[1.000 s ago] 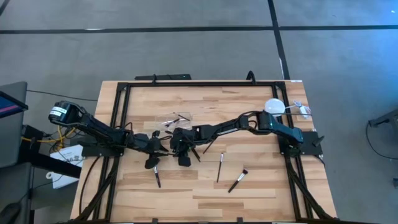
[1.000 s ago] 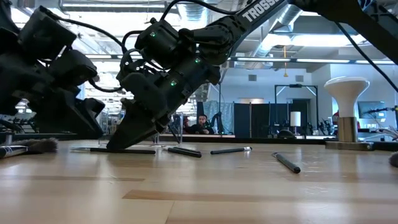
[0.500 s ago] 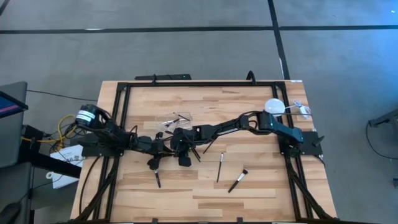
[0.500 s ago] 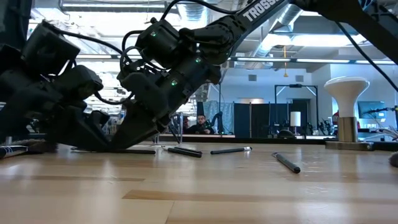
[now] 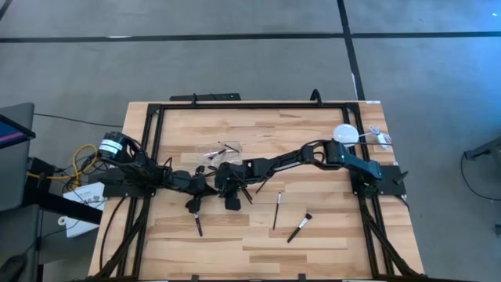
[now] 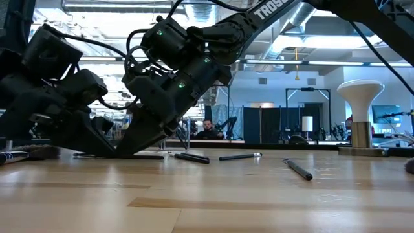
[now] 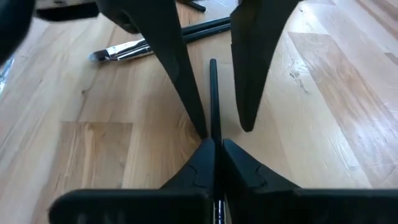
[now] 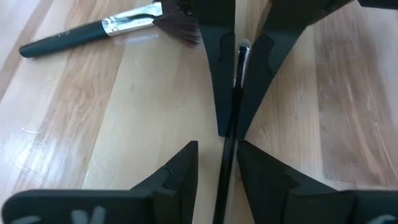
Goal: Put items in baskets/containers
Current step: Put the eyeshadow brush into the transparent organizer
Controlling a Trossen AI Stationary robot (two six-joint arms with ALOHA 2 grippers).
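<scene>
I log the left gripper [image 7: 216,144] pinched on one slim dark-handled makeup brush [image 7: 213,93] lying on the wooden table [image 5: 329,227], where it was half a second ago. The right gripper [image 8: 219,155] straddles the same brush, fingers parted. The clear plastic container [image 5: 221,149] lies just beyond.

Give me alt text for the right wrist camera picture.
A slim dark makeup brush lies on the wooden table between the right hand's open fingers, with the left hand closing on it from the opposite side. A fluffy-headed brush lies beyond.
</scene>
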